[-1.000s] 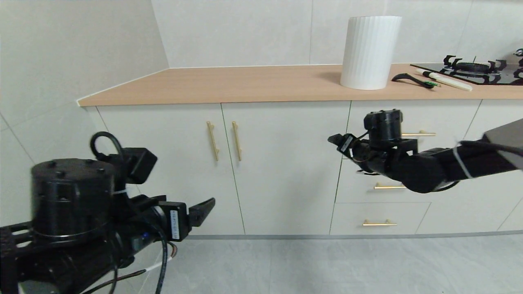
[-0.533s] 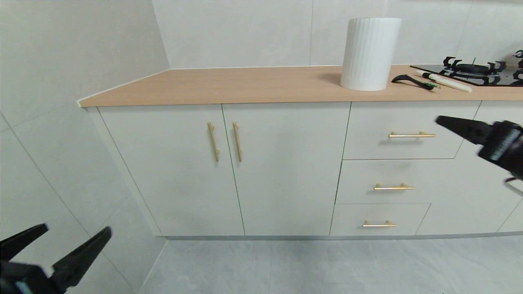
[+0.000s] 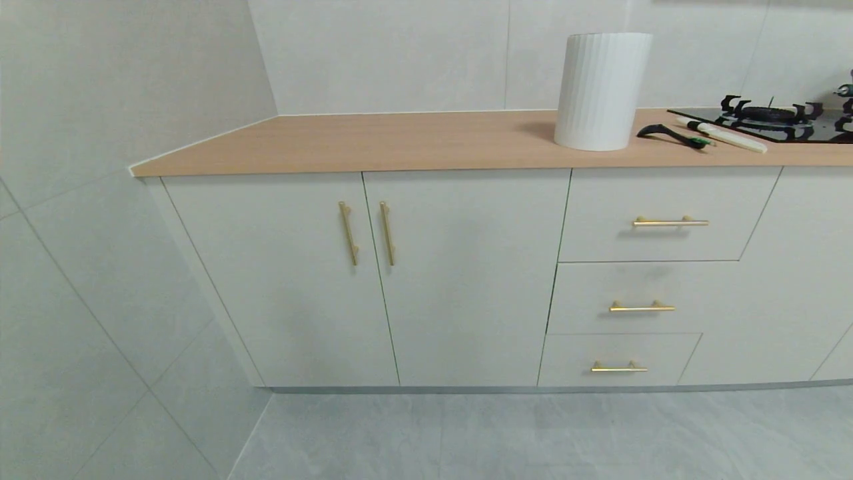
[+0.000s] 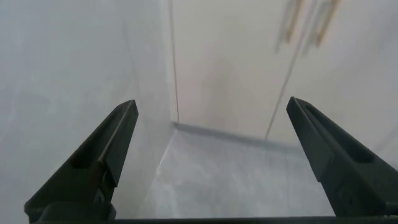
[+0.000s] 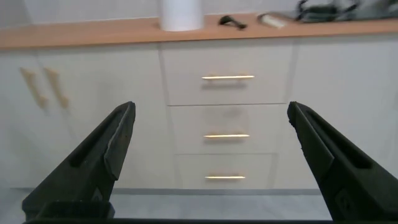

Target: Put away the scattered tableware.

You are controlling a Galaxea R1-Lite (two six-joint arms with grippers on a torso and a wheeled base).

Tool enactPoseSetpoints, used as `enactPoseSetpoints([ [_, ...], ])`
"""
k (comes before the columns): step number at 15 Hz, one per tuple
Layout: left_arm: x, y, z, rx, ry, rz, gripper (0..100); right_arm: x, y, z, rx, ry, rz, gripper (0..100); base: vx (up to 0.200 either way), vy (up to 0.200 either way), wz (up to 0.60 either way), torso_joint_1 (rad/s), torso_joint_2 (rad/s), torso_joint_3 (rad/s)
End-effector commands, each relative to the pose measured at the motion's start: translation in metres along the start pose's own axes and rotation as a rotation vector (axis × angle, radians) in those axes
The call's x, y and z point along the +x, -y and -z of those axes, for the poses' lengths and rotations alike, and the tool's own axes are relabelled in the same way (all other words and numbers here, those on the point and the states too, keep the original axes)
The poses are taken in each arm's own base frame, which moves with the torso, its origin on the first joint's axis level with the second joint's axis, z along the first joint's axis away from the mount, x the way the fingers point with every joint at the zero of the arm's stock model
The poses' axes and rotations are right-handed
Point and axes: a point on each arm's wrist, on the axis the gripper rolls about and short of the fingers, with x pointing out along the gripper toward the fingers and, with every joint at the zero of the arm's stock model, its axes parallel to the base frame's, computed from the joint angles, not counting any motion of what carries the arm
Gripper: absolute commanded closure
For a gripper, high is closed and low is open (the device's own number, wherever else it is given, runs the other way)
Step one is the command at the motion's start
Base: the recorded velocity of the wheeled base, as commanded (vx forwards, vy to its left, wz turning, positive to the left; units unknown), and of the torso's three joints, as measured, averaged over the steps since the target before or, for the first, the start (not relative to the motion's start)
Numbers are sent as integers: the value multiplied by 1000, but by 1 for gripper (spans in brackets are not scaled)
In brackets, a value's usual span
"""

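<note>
L gripper (image 4: 210, 104), R gripper (image 5: 210, 106) spread wide, empty; black utensil (image 3: 666, 132) by white canister (image 3: 603, 90).

black curved utensil (image 3: 668, 134) lying flat, long cream utensil (image 3: 730, 137) just beside it, both next to upright white ribbed holder (image 3: 602, 90). all well apart from right gripper (image 5: 210, 106), far out past its wide-spread jaws

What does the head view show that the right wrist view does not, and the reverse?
Head view only: the counter's left end meeting the side wall. Right wrist view only: the right tool, open and empty. Both: the white jar, the black utensil, the stove, three drawers and the two door handles.
</note>
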Motion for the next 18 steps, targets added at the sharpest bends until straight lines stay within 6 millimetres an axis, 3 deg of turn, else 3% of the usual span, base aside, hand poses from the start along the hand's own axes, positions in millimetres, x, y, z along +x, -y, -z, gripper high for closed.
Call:
enactPoseSetpoints([
  [1, -12, -1, 4, -30, 72, -79, 0, -42, 2, 27, -33, 96, 56, 0, 0, 0, 0, 0, 0, 0],
  [3, -19, 0, 16, 22, 110, -97, 0, -50, 1, 41, -41, 112, 126, 0, 0, 0, 0, 0, 0, 0],
  [6, -7, -1, 38, 38, 57, -198, 0, -37, 3, 71, -44, 18, 208, 0, 0, 0, 0, 0, 0, 0],
  [7, 1, 1, 57, 61, 10, -182, 0, -28, 3, 101, -54, -54, 209, 0, 0, 0, 0, 0, 0, 0],
  [9, 5, 4, 61, 35, 47, -51, 0, -22, 3, 126, -52, -101, 160, 0, 0, 0, 0, 0, 0, 0],
  [14, 5, 11, 66, 50, 10, 240, 0, -23, -1, 135, -38, -197, -27, 0, 0, 0, 0, 0, 0, 0],
  [18, 5, 11, 67, 109, 14, 256, 0, -23, -2, 134, -36, -179, -31, 0, 0, 0, 0, 0, 0, 0],
])
